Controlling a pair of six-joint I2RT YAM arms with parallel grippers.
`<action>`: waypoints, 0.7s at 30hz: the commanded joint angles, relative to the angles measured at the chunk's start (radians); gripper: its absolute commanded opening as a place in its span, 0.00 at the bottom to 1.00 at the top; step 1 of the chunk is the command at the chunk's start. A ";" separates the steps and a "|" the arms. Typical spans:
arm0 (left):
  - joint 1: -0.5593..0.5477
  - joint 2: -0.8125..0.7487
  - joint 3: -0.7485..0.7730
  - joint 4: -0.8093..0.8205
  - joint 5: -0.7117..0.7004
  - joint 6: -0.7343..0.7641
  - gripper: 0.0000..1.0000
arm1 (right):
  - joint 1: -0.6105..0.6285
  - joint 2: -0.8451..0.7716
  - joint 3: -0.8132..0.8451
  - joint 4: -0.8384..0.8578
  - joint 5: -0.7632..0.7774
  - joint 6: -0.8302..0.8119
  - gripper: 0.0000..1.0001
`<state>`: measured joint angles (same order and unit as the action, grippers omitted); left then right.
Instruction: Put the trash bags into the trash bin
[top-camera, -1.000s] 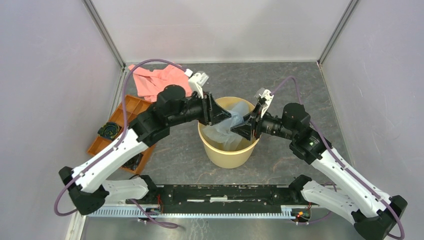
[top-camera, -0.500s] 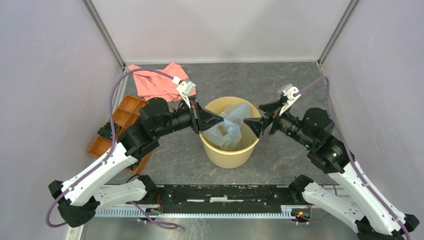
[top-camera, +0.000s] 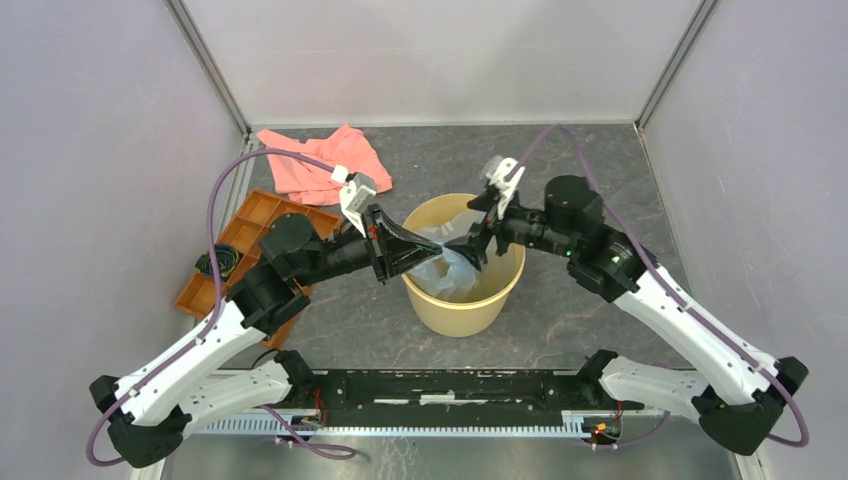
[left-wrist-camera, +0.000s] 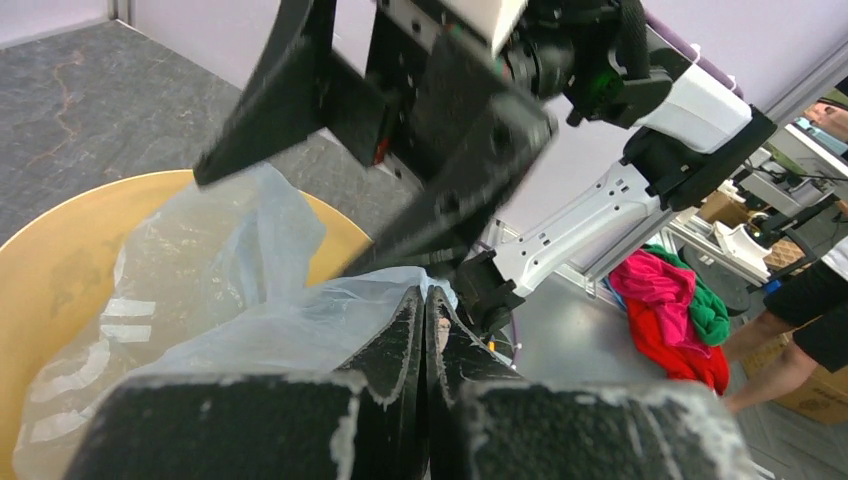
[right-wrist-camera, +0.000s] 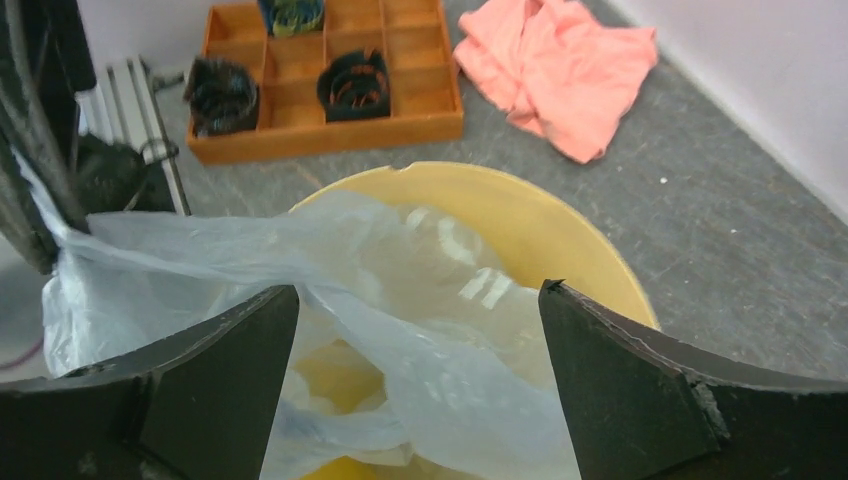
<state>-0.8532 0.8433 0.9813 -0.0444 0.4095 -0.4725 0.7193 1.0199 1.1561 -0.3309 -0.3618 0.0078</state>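
The pale yellow trash bin (top-camera: 470, 312) stands mid-table. The translucent blue-grey trash bag (top-camera: 447, 270) lies partly inside it, and one edge is stretched up to the bin's left rim. My left gripper (top-camera: 436, 256) is shut on that edge of the bag (left-wrist-camera: 300, 325) above the left rim. My right gripper (top-camera: 468, 243) is open over the bin's mouth, its jaws wide apart on either side of the bag (right-wrist-camera: 420, 330). The bin's inner wall (right-wrist-camera: 560, 235) shows behind the film.
A salmon-pink cloth (top-camera: 322, 163) lies at the back left. An orange compartmented tray (top-camera: 258, 226) with dark coiled items sits left of the bin, also in the right wrist view (right-wrist-camera: 330, 85). Walls close in the back and both sides.
The right arm swung from the bin's right rim in over its mouth, jaws open. The left gripper closed on the bag's edge.
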 joint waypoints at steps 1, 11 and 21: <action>-0.001 -0.001 -0.005 0.096 -0.009 0.073 0.02 | 0.151 0.011 0.010 -0.012 0.123 -0.142 0.98; 0.000 -0.130 -0.101 0.061 -0.235 0.069 0.02 | 0.192 -0.174 -0.154 0.095 0.627 -0.009 0.08; 0.000 -0.225 -0.084 -0.150 -0.406 -0.096 0.20 | 0.193 -0.369 -0.304 0.217 0.466 0.035 0.01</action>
<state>-0.8532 0.6151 0.8577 -0.0917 0.0845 -0.4644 0.9119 0.6548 0.8642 -0.2291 0.2131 0.0254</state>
